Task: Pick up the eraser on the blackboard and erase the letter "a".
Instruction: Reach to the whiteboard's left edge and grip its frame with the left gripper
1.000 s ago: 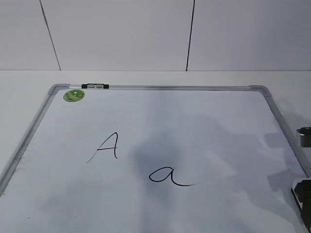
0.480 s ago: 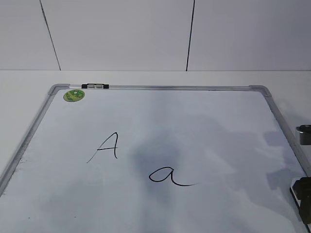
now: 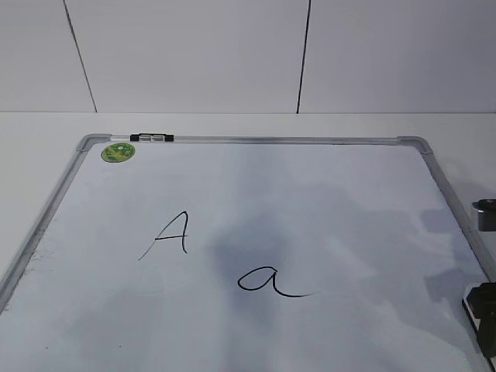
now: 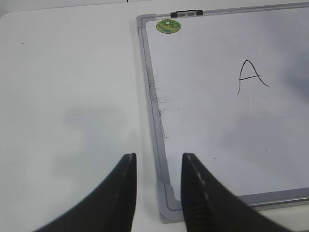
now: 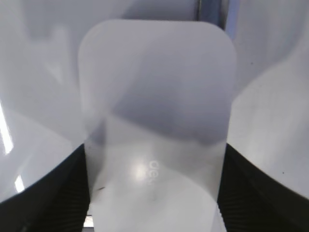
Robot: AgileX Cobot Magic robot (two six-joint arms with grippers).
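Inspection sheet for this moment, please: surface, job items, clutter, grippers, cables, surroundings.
Surface: white table, bare where visible.
Blackboard: lies flat; green sticker at its far left corner.
Letter "a": intact, unerased; capital "A" to its left.
Eraser: between the right fingers, near the board's right frame.
Clutter: small clip on the top frame.
Left gripper: partly open, empty, over the board's near left corner.
Right gripper: fingers straddle the eraser; contact unclear.
Cables: nothing seen.
Surroundings: white panelled wall.
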